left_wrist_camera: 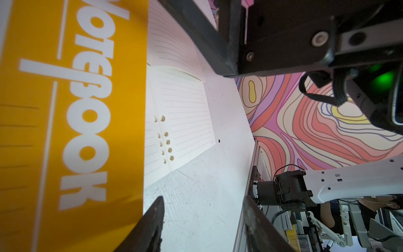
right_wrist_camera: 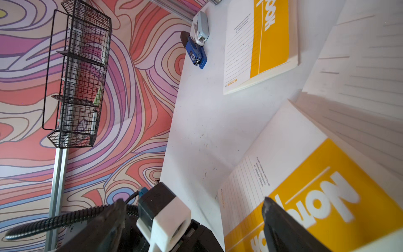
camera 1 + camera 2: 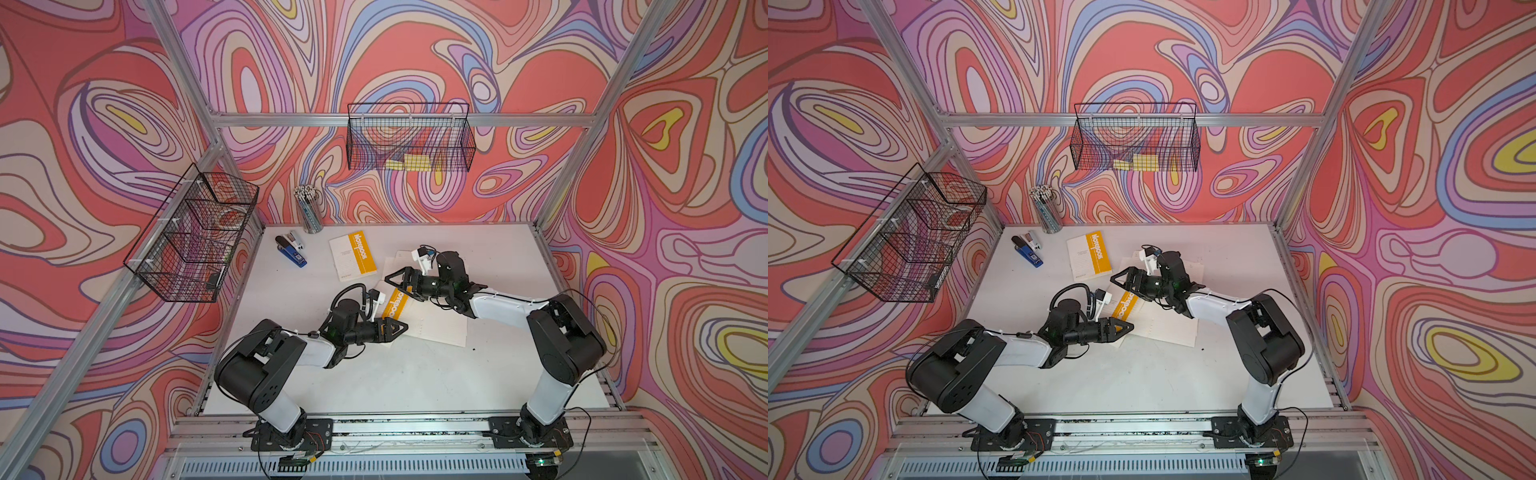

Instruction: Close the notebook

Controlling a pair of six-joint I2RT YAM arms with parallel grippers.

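Observation:
The notebook lies open mid-table, its yellow-and-white cover (image 3: 395, 303) (image 3: 1126, 305) lifted and tilted beside the lined pages (image 3: 436, 328). My left gripper (image 3: 404, 328) (image 3: 1130, 326) sits at the cover's near end. In the left wrist view it (image 1: 202, 218) is open with only bare table between the fingers, and the yellow cover (image 1: 72, 131) runs close along one finger. My right gripper (image 3: 390, 279) (image 3: 1115, 278) hovers at the cover's far end. In the right wrist view it (image 2: 194, 209) is open and grips nothing, with one fingertip (image 2: 272, 209) over the cover (image 2: 316, 185).
A second, closed notebook (image 3: 353, 257) lies further back, and a blue stapler (image 3: 291, 249) and a pencil cup (image 3: 309, 208) stand at the back left. Lined pages lie under the right arm. Wire baskets hang on the left frame (image 3: 195, 237) and the back rail (image 3: 409, 137).

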